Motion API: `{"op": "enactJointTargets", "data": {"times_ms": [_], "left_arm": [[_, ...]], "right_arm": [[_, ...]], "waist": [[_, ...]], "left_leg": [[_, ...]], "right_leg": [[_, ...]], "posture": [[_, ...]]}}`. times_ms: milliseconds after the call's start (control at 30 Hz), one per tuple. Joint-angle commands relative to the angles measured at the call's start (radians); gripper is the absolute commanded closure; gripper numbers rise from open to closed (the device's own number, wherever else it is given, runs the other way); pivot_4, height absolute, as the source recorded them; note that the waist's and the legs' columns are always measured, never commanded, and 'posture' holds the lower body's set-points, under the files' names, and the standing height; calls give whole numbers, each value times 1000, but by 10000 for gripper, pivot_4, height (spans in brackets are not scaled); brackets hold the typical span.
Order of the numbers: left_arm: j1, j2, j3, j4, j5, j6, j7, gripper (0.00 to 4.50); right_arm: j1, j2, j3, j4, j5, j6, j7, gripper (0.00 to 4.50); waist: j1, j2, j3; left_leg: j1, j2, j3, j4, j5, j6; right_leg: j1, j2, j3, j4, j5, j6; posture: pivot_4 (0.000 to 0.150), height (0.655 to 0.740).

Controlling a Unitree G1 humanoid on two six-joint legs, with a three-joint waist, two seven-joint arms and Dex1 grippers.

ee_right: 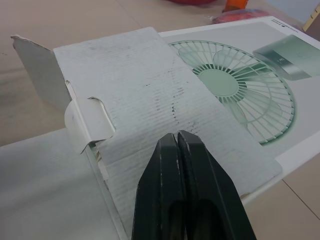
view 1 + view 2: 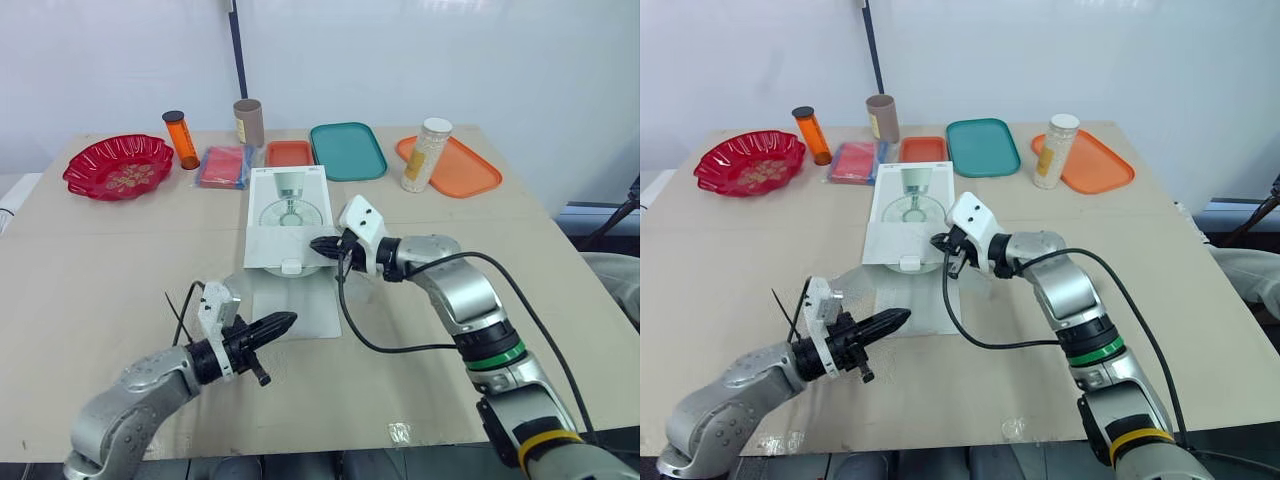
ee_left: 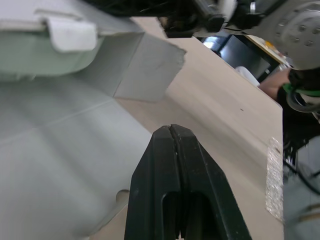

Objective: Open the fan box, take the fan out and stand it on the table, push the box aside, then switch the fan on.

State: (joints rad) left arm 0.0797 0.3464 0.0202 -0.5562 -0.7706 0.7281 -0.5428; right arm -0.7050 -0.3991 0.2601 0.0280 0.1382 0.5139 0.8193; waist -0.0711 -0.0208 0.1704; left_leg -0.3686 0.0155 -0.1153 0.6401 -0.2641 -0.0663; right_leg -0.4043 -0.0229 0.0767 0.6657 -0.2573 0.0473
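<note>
**A:** where's the fan box (image 2: 288, 210) at?

**B:** on the tabletop (image 2: 120, 280), right at the right claw (image 2: 322, 245) tip. Fingers pressed together, I'd guess to nudge the inner flap (image 1: 165, 100). Left claw (image 2: 285, 322), also together, hovers over the folded-out lid (image 2: 310, 300).

Bright, even light from above, soft shadows round the fan box (image 2: 288, 215) on the table (image 2: 100, 290) (bright white wall (image 2: 450, 60) behind)
</note>
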Motion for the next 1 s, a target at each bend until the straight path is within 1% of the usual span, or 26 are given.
{"op": "enactJointTargets", "data": {"times_ms": [33, 200, 467, 500, 567, 667, 700, 733, 767, 900, 1000], "left_arm": [[9, -33, 43, -8, -64, 0, 35, 45000], [-17, -113, 87, 52, -171, 31, 124, 45000], [-61, -164, 87, 154, -171, 27, 179, 45000], [-63, -167, 92, 159, -171, 25, 188, 40782], [-63, -168, 97, 165, -178, 25, 185, 38745], [-63, -174, 106, 157, -218, 32, 176, 27178], [-66, -177, 106, 158, -222, 35, 184, 24862], [-73, -181, 105, 164, -225, 39, 196, 20445], [-82, -188, 103, 174, -220, 37, 205, 17204], [-105, -209, 85, 199, -202, 28, 215, 17204], [-114, -210, 56, 220, -162, 21, 203, 17204]], "right_arm": [[-9, -1, 7, 4, -10, -10, 10, 44556], [-1, -4, 11, 3, -19, -16, 15, 44556], [9, -10, 11, -11, -26, -16, 16, 44556], [11, -11, 12, -13, -28, -17, 16, 45000], [12, -12, 12, -14, -30, -18, 16, 45000], [15, -11, 12, -17, -31, -16, 15, 45000], [16, -10, 12, -18, -32, -15, 15, 45000], [17, -10, 12, -20, -32, -14, 14, 45000], [18, -8, 13, -22, -32, -13, 12, 45000], [22, -8, 13, -30, -32, -8, 10, 45000], [20, -8, 12, -29, -32, -7, 9, 45000]], "waist": [[0, 0, 0], [1, 0, 0], [2, 0, 0], [2, 0, 0], [2, 0, 0], [2, 0, 0], [2, 0, 0], [2, 0, 0], [2, 0, 0], [3, 0, 0], [3, 0, 0]], "left_leg": [[0, 0, 0, 0, 0, 0], [0, 0, 0, 0, 0, 0], [0, 0, 0, 0, 0, 0], [0, 0, 0, 0, 0, 0], [0, 0, 0, 0, 0, 0], [0, 0, 0, 0, 0, -1], [0, 0, 0, 0, 0, -1], [0, 0, 0, 0, 0, -1], [0, 0, 0, 0, 0, -1], [0, 0, 0, 0, 1, -1], [0, 0, 0, 0, 1, -1]], "right_leg": [[0, 0, 0, 0, 0, 0], [0, 0, 0, 0, 0, 0], [0, 0, 0, 0, 0, 0], [0, 0, 0, 0, 0, 0], [0, 0, 0, 0, 0, 0], [0, 0, 0, 0, 0, 0], [0, 0, 0, 0, 0, 0], [0, 0, 0, 0, 0, 0], [0, 0, 0, 0, 0, 0], [0, 0, 0, 0, 0, 0], [0, 0, 0, 0, 0, 0]], "posture": [[1500, 7400], [1500, 7400], [1500, 7400], [1500, 7400], [1500, 7400], [1500, 7400], [1500, 7400], [1500, 7400], [1500, 7400], [1500, 7400], [1500, 7400]]}}
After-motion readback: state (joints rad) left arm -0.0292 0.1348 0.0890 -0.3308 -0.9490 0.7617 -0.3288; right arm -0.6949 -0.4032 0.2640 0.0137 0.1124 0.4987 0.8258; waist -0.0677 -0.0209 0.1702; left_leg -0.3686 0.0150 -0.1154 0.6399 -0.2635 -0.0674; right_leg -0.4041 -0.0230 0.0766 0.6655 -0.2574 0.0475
